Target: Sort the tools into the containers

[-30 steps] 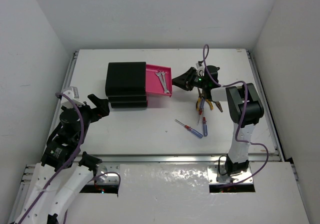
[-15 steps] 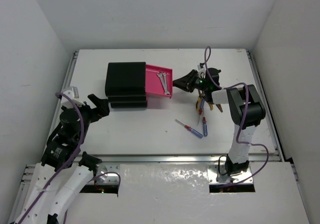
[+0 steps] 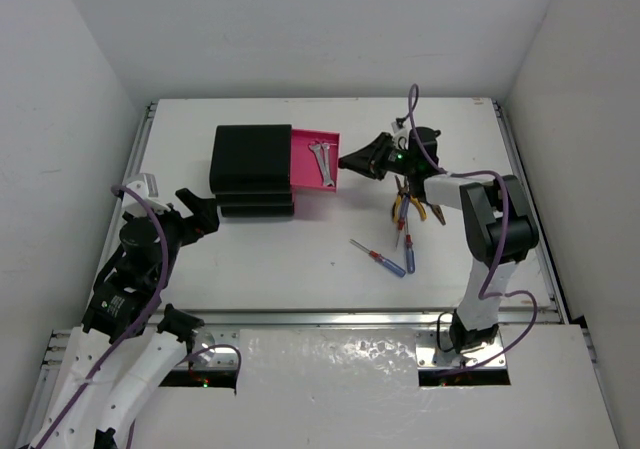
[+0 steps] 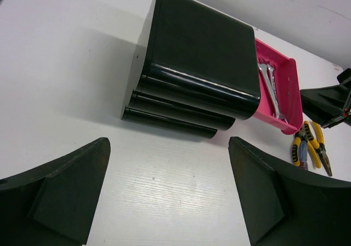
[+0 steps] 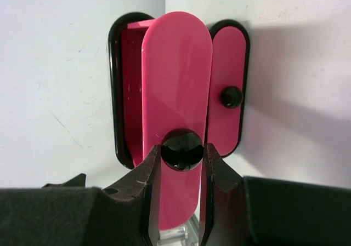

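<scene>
The black chest (image 3: 252, 169) lies on the table with its top drawer (image 3: 305, 174) pulled out, pink inside, and silver wrenches (image 3: 322, 162) lying in it. My right gripper (image 3: 345, 161) is at that drawer's front. In the right wrist view my right gripper (image 5: 181, 153) is shut on the round black knob (image 5: 181, 149) of the pink drawer front (image 5: 176, 76). Yellow-handled pliers (image 3: 408, 205) and two screwdrivers (image 3: 385, 261) (image 3: 409, 257) lie on the table to the right. My left gripper (image 4: 170, 196) stands open and empty before the chest (image 4: 197, 65).
A second drawer front (image 5: 226, 114) with its own knob (image 5: 231, 97) sits shut beside the gripped one. The pliers (image 4: 310, 147) lie just past the open drawer (image 4: 282, 101). White walls close the table in at the back and both sides.
My right gripper's jaws have closed onto the drawer knob and shifted slightly left, and the drawer has slid a little into the chest. The left arm has not moved.
</scene>
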